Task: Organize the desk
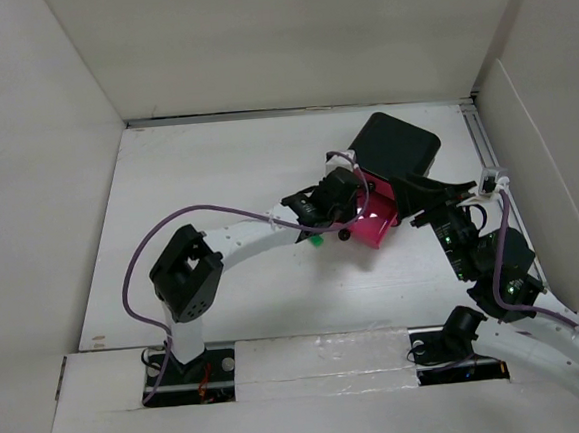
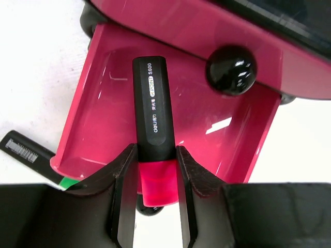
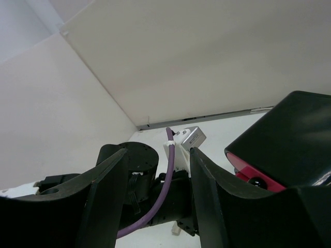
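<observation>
Left claw point(image 2: 155, 157) was pinched narrow on the black highlighter point(image 2: 150, 103), its barrel over the open pink drawer point(image 2: 98, 119). The best move looked like lowering it below the drawer walls, clear of the knob point(image 2: 231, 70), then letting go. Right claw point(image 3: 156, 155) stood half-wide and empty. The bench point(image 1: 207, 183) was broad, matte white and lay under everything. A green-tipped pen point(image 2: 26, 149) lay on it beside the drawer.

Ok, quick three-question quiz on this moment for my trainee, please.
1. True or false: the jaws of the left gripper clamp a black highlighter.
2. The highlighter hangs over: A the open pink drawer, B a blue tray, C a cardboard box.
3. Fill in: the jaws of the right gripper hold ____.
Key: 1 true; 2 A; 3 nothing.
</observation>
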Robot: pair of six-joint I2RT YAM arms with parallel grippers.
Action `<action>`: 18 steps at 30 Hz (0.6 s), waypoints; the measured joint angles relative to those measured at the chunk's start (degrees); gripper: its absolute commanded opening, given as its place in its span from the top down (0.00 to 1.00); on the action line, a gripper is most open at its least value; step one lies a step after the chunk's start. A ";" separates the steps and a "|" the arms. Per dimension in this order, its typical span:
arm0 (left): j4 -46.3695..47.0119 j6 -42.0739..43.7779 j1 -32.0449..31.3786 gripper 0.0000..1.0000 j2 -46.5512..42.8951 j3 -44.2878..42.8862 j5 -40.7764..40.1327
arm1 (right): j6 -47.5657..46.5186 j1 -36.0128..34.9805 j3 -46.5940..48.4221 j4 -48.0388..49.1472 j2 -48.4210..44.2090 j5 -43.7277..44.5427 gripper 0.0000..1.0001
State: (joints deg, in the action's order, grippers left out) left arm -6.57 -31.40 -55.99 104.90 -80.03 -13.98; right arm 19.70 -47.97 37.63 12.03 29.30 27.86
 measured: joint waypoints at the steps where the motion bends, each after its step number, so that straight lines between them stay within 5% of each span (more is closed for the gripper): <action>1: 0.13 0.11 0.02 0.67 0.20 -0.42 -0.20 | 0.00 0.00 0.00 0.00 0.00 0.00 0.44; 6: 1.11 0.92 0.02 0.41 0.79 -1.57 -1.38 | 0.00 0.00 0.00 0.00 0.00 0.00 0.44; 9: 1.90 1.01 0.02 0.34 0.66 -1.11 -2.29 | 0.00 0.00 0.00 0.00 0.00 -0.02 0.44; 13: 4.26 0.92 0.02 0.56 -2.34 3.93 -4.44 | 0.00 0.00 0.00 0.00 0.00 -0.02 0.44; 14: 5.01 0.83 -0.13 0.71 -4.13 6.38 -5.38 | 0.00 0.00 0.00 0.00 0.02 -0.02 0.44; 18: 7.72 -1.49 -1.01 0.77 -13.29 16.06 -10.86 | 0.00 0.02 0.00 0.00 0.22 -0.02 0.44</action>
State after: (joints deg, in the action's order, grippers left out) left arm 1.15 -32.88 -56.99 91.61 -63.96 -24.84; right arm 19.70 -47.94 37.63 12.03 29.52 27.83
